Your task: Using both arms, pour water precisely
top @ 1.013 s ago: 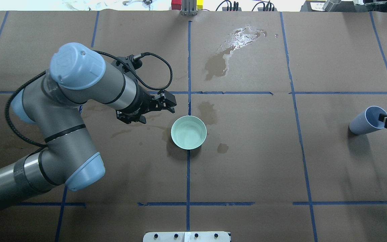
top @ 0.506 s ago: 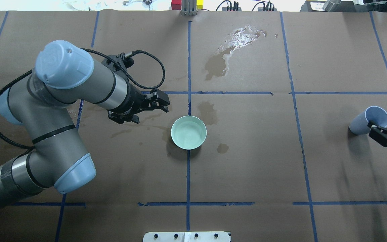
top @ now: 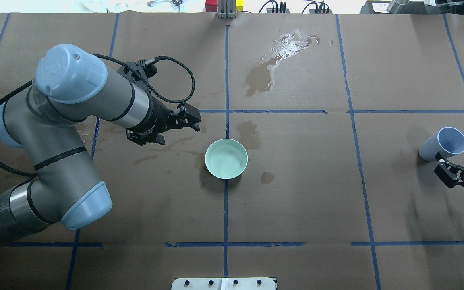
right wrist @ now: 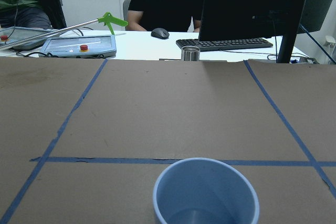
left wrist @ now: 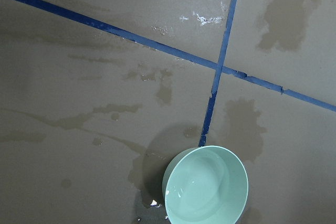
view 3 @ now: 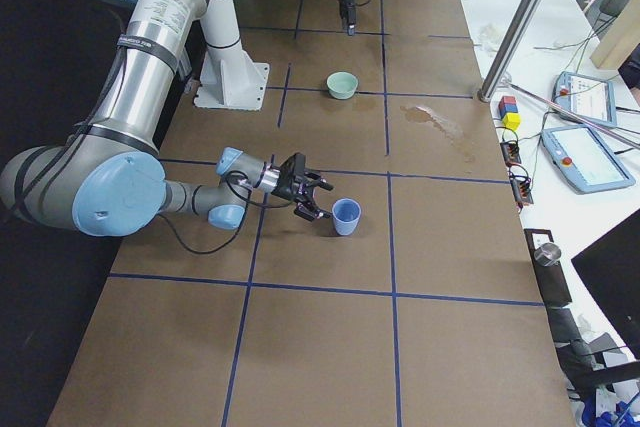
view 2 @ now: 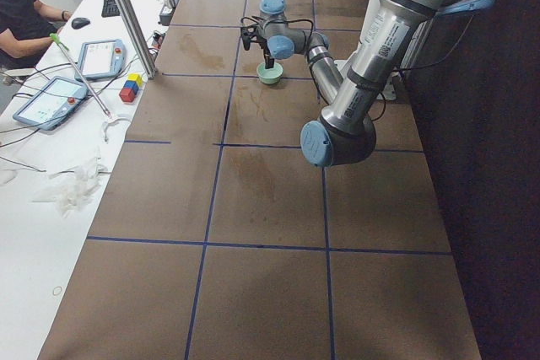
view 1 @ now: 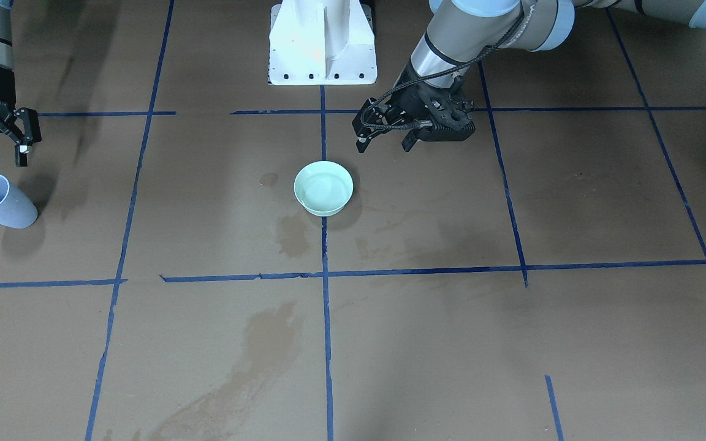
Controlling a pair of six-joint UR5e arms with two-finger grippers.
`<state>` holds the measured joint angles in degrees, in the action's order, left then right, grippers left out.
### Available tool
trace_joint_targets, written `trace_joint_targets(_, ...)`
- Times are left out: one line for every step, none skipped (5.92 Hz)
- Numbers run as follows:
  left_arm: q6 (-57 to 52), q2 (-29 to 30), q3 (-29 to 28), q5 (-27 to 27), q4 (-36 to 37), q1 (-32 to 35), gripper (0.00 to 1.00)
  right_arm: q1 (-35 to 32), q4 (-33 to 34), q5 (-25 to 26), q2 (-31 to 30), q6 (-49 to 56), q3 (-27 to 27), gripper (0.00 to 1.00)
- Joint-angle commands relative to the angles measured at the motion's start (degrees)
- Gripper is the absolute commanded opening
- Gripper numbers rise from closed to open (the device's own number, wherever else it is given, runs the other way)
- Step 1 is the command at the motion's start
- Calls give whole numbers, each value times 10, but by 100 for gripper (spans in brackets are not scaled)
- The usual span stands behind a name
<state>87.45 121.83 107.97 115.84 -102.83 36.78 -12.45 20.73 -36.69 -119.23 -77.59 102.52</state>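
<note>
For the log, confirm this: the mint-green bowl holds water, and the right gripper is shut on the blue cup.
Wrong on the grip: the right gripper is open, off the blue cup, as the overhead view shows. The mint-green bowl does hold water.

Clear water (top: 226, 161) is held, calm and glossy, in a mint bowl (top: 206, 159) at mid-table. The left arm (top: 59, 161) is bent, its gripper (top: 195, 121) poised beside the bowl. The right arm (view 3: 150, 57) is seen by a blue cup (top: 443, 143), its gripper (top: 459, 164) spread.
</note>
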Motion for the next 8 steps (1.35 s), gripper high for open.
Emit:
trace_joint_targets(0, 0, 0, 0, 0, 0, 100, 9, -2, 20, 16, -21, -31, 99)
trace_joint_targets(0, -1, 0, 0, 0, 0, 100, 11, -2, 28, 29, -23, -55, 99)
trace_joint_targets(0, -1, 0, 0, 0, 0, 100, 11, -50, 30, 40, -20, -90, 99)
trace_joint_targets(0, -4, 1, 0, 3, 0, 100, 12, -71, 59, 66, -11, -119, 99)
trace_joint_targets(0, -7, 3, 0, 4, 0, 100, 11, -73, 74, 81, -3, -140, 98)
trace_joint_targets(0, -8, 3, 0, 4, 0, 100, 10, -98, 73, 82, 3, -156, 98)
trace_joint_targets(0, -8, 3, 0, 4, 1, 100, 11, -130, 73, 97, 45, -175, 98)
trace_joint_targets(0, -8, 4, 0, 4, 1, 100, 10, -137, 74, 113, 61, -187, 98)
